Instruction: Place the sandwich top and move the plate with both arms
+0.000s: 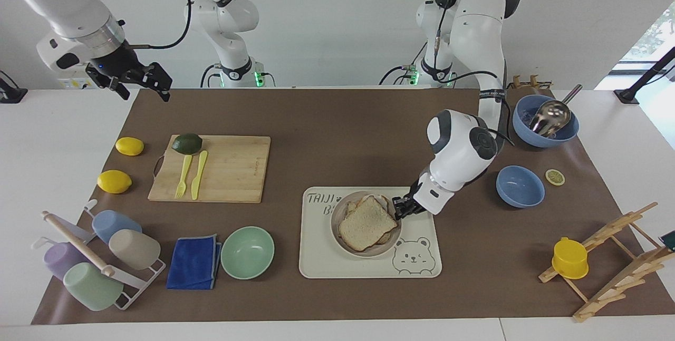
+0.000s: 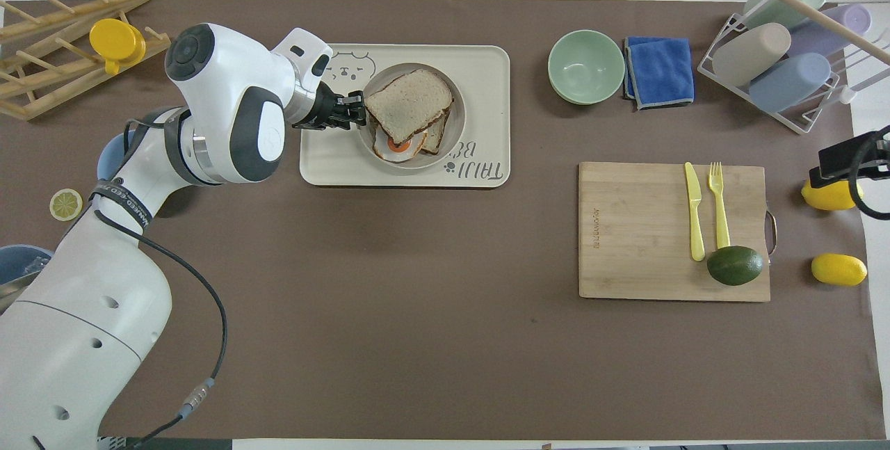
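Place: a robotics lab set up as a mock kitchen.
Lab signs: two white arms (image 1: 464, 146) on a white table (image 1: 63, 135), slimmer arms with green-lit bases (image 1: 232, 30) at the top centre, a plain white wall.
Kitchen props: a brown mat (image 1: 327, 119), a cutting board (image 1: 221, 169) at centre left, a cup rack (image 1: 100, 256) at lower left, a cream tray (image 1: 327, 256).
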`<state>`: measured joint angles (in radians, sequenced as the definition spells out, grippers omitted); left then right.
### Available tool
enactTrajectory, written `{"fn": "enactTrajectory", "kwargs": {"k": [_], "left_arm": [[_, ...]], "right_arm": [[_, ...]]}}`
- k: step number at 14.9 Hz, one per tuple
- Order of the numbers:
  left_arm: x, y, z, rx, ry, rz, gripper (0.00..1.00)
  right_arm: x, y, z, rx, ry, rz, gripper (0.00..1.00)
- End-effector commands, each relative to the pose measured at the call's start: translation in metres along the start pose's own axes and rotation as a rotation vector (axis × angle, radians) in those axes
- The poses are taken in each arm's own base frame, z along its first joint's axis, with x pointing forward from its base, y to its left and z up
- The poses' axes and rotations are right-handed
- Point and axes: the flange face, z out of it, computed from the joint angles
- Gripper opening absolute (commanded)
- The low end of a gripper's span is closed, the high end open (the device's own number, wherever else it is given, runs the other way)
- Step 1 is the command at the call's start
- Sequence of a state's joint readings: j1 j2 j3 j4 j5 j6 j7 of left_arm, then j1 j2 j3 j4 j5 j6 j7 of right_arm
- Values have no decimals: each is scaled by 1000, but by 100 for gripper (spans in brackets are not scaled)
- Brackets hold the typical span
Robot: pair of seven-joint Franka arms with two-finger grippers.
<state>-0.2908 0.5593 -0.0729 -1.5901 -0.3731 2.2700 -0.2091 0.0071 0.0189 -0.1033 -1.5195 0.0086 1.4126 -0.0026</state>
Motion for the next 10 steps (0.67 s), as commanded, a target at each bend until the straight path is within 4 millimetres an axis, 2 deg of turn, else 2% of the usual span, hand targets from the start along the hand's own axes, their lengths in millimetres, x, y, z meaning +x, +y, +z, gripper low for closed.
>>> {"fn": "enactTrajectory", "kwargs": {"k": [1, 2, 3, 4, 5, 7, 10], "left_arm": [[3, -7, -32, 4, 16, -1, 100], [-1, -1, -51, -2, 12, 4, 100], [-3, -3, -71, 3, 1, -4, 100], [-7, -9, -97, 18, -10, -15, 100], [-10, -19, -115, 58, -34, -9, 100], [-26, -19, -149, 124, -68, 31, 100], [-41, -18, -184, 154, -81, 48, 100]], "right_arm": [[-5, 2, -1, -1, -9, -18, 100], [-5, 3, -1, -1, -9, -17, 100], [-5, 3, -1, -1, -9, -17, 100], [-5, 3, -1, -1, -9, -18, 100], [-5, 3, -1, -1, -9, -17, 100], [-5, 3, -1, -1, -9, -18, 100], [-5, 3, -1, -1, -9, -18, 100]]}}
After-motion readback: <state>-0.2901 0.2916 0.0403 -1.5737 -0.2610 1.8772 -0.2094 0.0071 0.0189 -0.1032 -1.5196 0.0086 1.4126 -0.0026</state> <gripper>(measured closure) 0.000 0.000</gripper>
